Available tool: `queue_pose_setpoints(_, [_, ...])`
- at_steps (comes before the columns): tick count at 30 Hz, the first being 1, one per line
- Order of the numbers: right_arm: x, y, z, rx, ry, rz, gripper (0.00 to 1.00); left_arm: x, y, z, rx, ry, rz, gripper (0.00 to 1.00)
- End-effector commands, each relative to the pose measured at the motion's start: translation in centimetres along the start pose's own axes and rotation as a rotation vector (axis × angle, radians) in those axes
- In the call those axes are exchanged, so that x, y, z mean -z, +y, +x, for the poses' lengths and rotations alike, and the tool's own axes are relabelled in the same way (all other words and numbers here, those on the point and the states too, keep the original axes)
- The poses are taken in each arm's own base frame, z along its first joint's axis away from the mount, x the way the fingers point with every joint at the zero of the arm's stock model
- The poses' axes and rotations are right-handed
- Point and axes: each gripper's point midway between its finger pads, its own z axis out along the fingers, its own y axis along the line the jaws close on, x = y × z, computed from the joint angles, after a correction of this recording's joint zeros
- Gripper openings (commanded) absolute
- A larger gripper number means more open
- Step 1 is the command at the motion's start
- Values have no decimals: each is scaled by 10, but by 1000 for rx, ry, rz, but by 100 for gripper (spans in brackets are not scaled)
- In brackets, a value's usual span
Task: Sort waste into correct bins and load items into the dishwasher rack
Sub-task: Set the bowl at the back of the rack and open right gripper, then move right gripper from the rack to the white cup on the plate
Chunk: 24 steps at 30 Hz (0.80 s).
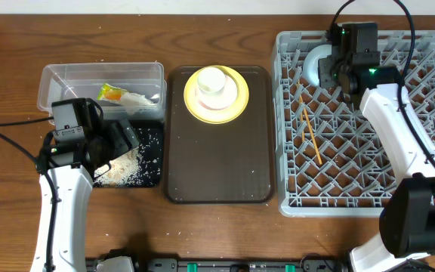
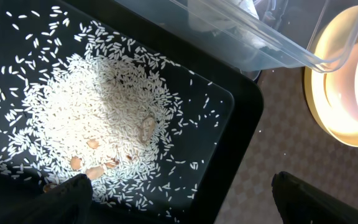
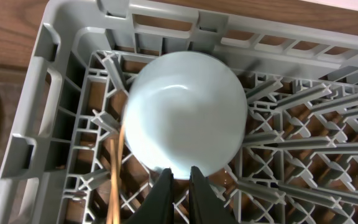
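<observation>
The step in hand is judged to be the seating of the light blue bowl (image 3: 185,118) in the dishwasher rack (image 1: 285,136), in its 11 o'clock corner as seen from overhead. The right hand (image 3: 180,180) is set at the bowl's rim with its fingers almost together; whether the rim is pinched or free cannot be told. The bowl appears tilted among the pegs. Being round, it has no long axis, and which way its mouth faces cannot be settled. Two chopsticks lie in the rack, their long axes running from 11 to 5 o'clock.

Next, a clean release and a straight lift clear of the pegs are called for, probably followed by a reach toward 9 o'clock for the stack on the yellow plate (image 1: 236,109). The left hand (image 2: 185,196) is held wide open over the rice (image 2: 92,118) in the black tray (image 2: 229,106).
</observation>
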Motion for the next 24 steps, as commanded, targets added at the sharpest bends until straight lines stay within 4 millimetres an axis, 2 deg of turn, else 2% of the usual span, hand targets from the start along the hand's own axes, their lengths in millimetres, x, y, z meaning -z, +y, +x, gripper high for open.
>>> queue_pose_setpoints(1, [-2, 2, 3, -10, 8, -5, 8, 4, -1, -7, 2, -19, -2, 95])
queue_pose_setpoints(4, [2, 8, 0, -11, -3, -43, 8, 4, -1, -7, 3, -18, -2, 95])
queue_pose_setpoints(7, [9, 26, -6, -12, -26, -147, 9, 4, -1, -7, 2, -19, -2, 95])
queue_pose_setpoints(14, [36, 98, -17, 23, -82, -522, 16, 4, -1, -7, 2, -19, -2, 95])
queue_pose_setpoints(18, [44, 131, -13, 77, -76, -569, 18, 4, -1, -7, 2, -19, -2, 95])
queue_pose_setpoints(24, [53, 179, -12, 194, -109, -541, 32, 4, -1, -7, 2, -19, -2, 95])
